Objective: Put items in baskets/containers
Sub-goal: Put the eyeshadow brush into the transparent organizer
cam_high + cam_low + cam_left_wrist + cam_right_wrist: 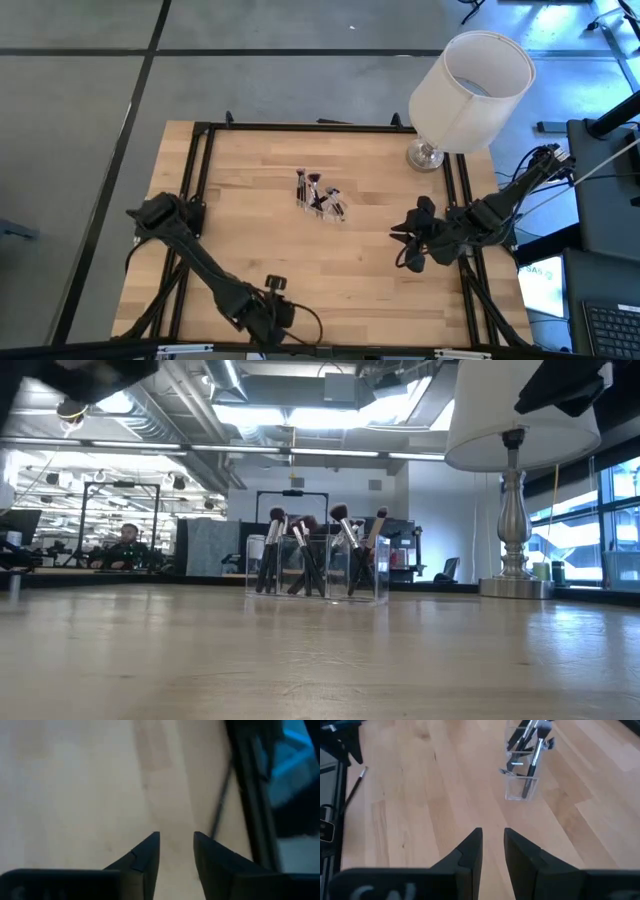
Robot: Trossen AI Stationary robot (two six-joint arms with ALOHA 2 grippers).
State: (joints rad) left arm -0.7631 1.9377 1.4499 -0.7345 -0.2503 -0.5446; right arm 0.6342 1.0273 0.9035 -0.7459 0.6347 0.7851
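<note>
Your clear plastic holder (322, 199) stands mid-table on pale wood planks (260, 260), packed with thin dark-handled brushes (305, 550). Your right gripper (493, 845) hovers nearby, tapered fingers slightly parted, empty. Left gripper (176, 851) sits at the near edge, likewise parted.

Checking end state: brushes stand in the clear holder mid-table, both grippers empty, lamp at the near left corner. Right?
Wrong on the lamp: the high view shows it at the table's far right corner. The rest holds: makeup brushes stand in the clear holder mid-table, and the left gripper and right gripper are empty.
</note>
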